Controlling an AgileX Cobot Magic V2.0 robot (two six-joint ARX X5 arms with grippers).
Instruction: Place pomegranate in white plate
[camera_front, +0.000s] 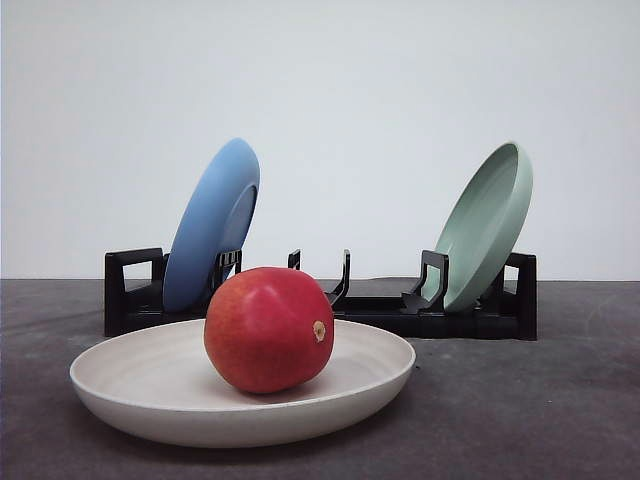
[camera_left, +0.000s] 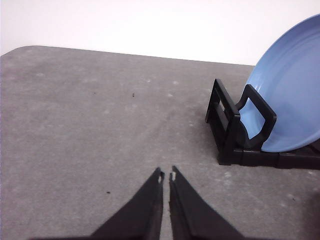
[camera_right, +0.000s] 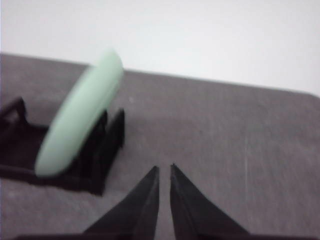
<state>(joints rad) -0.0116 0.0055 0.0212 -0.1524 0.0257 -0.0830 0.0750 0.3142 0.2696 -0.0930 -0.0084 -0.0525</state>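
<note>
The glossy red pomegranate (camera_front: 268, 328) rests inside the white plate (camera_front: 120, 385), which lies flat on the grey table at the front, in the front view. Its tan stem spot faces right. My left gripper (camera_left: 166, 176) hangs over bare table with its black fingers nearly touching and nothing between them. My right gripper (camera_right: 164, 170) is likewise shut and empty above the table, in a blurred wrist view.
A black dish rack (camera_front: 430, 315) stands behind the white plate. A blue plate (camera_front: 212, 222) leans in its left end (camera_left: 235, 125) and a pale green plate (camera_front: 487, 222) in its right end (camera_right: 80, 120). Grey tabletop surrounds both grippers.
</note>
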